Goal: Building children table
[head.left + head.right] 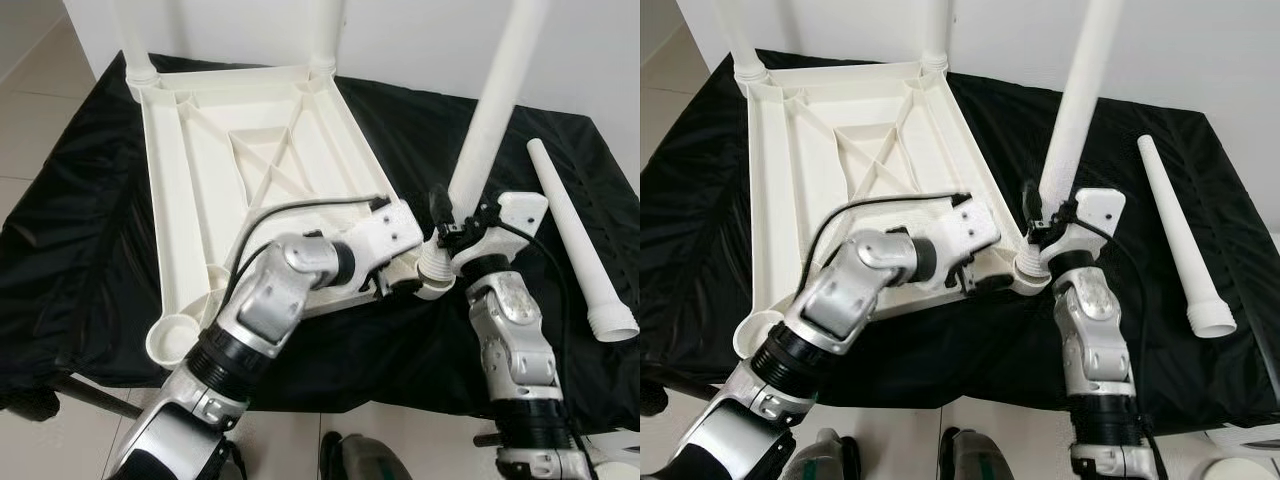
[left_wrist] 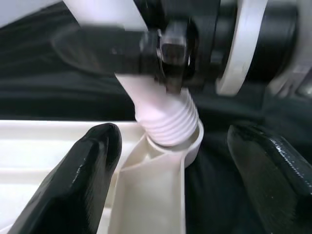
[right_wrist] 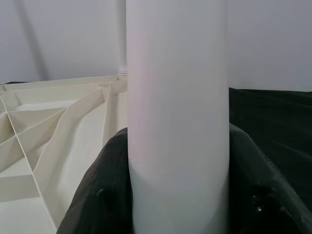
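Note:
The white plastic table top (image 1: 200,170) lies upside down on a black cloth. Two legs (image 1: 135,35) stand in its far corners. My right gripper (image 1: 455,228) is shut on a third white leg (image 1: 490,120), holding it upright and slightly tilted; its fingers (image 3: 105,190) clasp the tube (image 3: 178,122). The leg's threaded end (image 2: 168,124) sits in the near right corner socket (image 2: 192,146). My left gripper (image 2: 175,165) is open, its fingers (image 2: 83,180) spread on either side of that socket. The near left corner socket (image 1: 175,340) holds nothing.
A fourth leg (image 1: 1175,230) lies loose on the cloth at the right, wide end toward me. The black cloth (image 1: 80,200) hangs over the front edge, with tile floor below. A white wall (image 1: 1200,50) stands close behind.

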### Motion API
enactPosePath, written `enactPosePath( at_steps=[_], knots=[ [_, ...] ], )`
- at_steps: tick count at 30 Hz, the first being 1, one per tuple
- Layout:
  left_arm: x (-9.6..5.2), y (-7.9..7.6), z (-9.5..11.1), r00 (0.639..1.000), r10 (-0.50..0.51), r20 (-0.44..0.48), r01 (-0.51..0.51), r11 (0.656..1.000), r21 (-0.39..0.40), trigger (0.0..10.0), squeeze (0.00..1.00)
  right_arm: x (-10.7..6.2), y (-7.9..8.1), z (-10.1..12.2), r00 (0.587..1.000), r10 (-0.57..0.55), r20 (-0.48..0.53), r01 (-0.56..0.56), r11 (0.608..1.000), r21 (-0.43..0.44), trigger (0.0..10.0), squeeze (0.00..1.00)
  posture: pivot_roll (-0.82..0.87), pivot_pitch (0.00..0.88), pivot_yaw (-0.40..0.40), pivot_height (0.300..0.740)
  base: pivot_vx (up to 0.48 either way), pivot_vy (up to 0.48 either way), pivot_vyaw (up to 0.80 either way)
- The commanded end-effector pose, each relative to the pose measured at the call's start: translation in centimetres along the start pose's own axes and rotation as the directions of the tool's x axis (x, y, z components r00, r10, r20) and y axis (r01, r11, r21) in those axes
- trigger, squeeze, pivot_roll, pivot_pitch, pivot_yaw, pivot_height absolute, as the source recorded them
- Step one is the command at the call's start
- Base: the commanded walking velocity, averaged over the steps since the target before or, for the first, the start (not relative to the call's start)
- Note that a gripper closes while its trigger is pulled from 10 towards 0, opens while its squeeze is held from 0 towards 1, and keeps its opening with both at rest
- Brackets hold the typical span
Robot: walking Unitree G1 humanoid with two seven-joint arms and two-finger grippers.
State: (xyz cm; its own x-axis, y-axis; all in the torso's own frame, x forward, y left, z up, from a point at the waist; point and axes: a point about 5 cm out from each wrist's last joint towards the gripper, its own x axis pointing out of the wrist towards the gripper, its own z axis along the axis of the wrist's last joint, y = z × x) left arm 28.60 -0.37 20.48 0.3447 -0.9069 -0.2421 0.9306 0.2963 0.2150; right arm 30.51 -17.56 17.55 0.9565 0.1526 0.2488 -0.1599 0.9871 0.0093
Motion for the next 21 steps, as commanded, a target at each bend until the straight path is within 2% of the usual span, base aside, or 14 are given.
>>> enactPosePath(
  at_steps=[1, 2, 5, 6, 8, 10, 11, 15, 16, 17, 18, 19, 21],
  knots=[
    [-0.1, 0.2, 0.5, 0.999, -0.020, 0.028, 0.021, 0.999, -0.034, 10.0, 0.00, 0.0, -0.2, -1.2, 0.998, 0.009, -0.057, -0.008, 1.000, 0.010, 10.0, 0.00, 0.01, 0.033, -0.085, 0.740, 0.000, 0.000, 0.00],
    [-0.3, 1.0, 0.7, 0.999, 0.008, 0.044, -0.005, 0.998, -0.068, 10.0, 0.00, 0.4, -0.5, -1.0, 0.999, 0.015, -0.050, -0.015, 1.000, 0.001, 10.0, 0.00, 0.01, 0.033, -0.087, 0.740, 0.000, 0.000, 0.00],
    [-0.4, 1.8, 0.7, 0.998, 0.039, 0.050, -0.034, 0.995, -0.096, 10.0, 0.00, 0.8, -0.6, -0.6, 0.999, 0.029, -0.036, -0.030, 0.999, -0.012, 10.0, 0.00, 0.01, 0.033, -0.090, 0.740, 0.000, 0.000, 0.00],
    [-0.6, 2.6, 0.5, 0.996, 0.079, 0.040, -0.075, 0.992, -0.106, 10.0, 0.00, 1.2, -0.8, -0.2, 0.999, 0.046, -0.016, -0.047, 0.999, -0.026, 10.0, 0.00, 0.01, 0.033, -0.091, 0.740, 0.000, 0.000, 0.00],
    [-0.6, 2.6, 0.5, 0.996, 0.079, 0.040, -0.075, 0.992, -0.106, 10.0, 0.00, 1.2, -0.8, -0.2, 0.999, 0.046, -0.016, -0.047, 0.999, -0.026, 10.0, 0.00, 0.01, 0.033, -0.091, 0.740, 0.000, 0.000, 0.00],
    [-1.0, 3.9, -0.2, 0.989, 0.149, 0.006, -0.147, 0.982, -0.115, 10.0, 0.00, 1.7, -1.4, 0.6, 0.997, 0.077, 0.023, -0.076, 0.996, -0.036, 10.0, 0.00, 0.01, 0.033, -0.093, 0.740, 0.000, 0.000, 0.00],
    [-1.2, 4.5, -0.6, 0.982, 0.190, -0.015, -0.190, 0.973, -0.130, 10.0, 0.00, 1.9, -1.6, 1.2, 0.990, 0.131, 0.054, -0.129, 0.991, -0.040, 10.0, 0.00, 0.02, 0.030, -0.090, 0.740, 0.000, 0.000, 0.00],
    [-1.2, 4.6, -0.6, 0.980, 0.199, -0.014, -0.199, 0.970, -0.138, 10.0, 0.00, 1.9, -1.5, 1.4, 0.986, 0.153, 0.066, -0.151, 0.988, -0.046, 10.0, 0.00, 0.02, 0.029, -0.089, 0.740, 0.000, 0.000, 0.00],
    [-1.3, 4.8, -0.2, 0.979, 0.202, 0.016, -0.196, 0.963, -0.184, 10.0, 0.00, 1.9, -1.4, 1.5, 0.981, 0.176, 0.080, -0.173, 0.984, -0.041, 10.0, 0.00, 0.02, 0.024, -0.087, 0.740, 0.000, 0.000, 0.00],
    [-1.3, 4.8, -0.2, 0.979, 0.202, 0.016, -0.196, 0.963, -0.184, 10.0, 0.00, 1.9, -1.4, 1.5, 0.981, 0.176, 0.080, -0.173, 0.984, -0.041, 10.0, 0.00, 0.02, 0.024, -0.087, 0.740, 0.000, 0.000, 0.00],
    [-1.3, 4.9, 0.1, 0.979, 0.199, 0.043, -0.184, 0.957, -0.224, 10.0, 0.00, 1.8, -1.4, 1.6, 0.978, 0.189, 0.088, -0.186, 0.982, -0.039, 10.0, 0.00, 0.02, 0.023, -0.087, 0.740, 0.000, 0.000, 0.00],
    [-1.3, 4.9, 0.1, 0.979, 0.199, 0.043, -0.184, 0.957, -0.224, 10.0, 0.00, 1.8, -1.4, 1.6, 0.978, 0.189, 0.088, -0.186, 0.982, -0.039, 10.0, 0.00, 0.02, 0.023, -0.087, 0.740, 0.000, 0.000, 0.00],
    [-1.4, 5.1, 0.9, 0.976, 0.199, 0.090, -0.167, 0.946, -0.278, 10.0, 0.00, 1.9, -1.2, 1.7, 0.971, 0.213, 0.107, -0.211, 0.977, -0.033, 10.0, 0.00, 0.02, 0.021, -0.084, 0.740, 0.000, 0.000, 0.00]
  ],
)
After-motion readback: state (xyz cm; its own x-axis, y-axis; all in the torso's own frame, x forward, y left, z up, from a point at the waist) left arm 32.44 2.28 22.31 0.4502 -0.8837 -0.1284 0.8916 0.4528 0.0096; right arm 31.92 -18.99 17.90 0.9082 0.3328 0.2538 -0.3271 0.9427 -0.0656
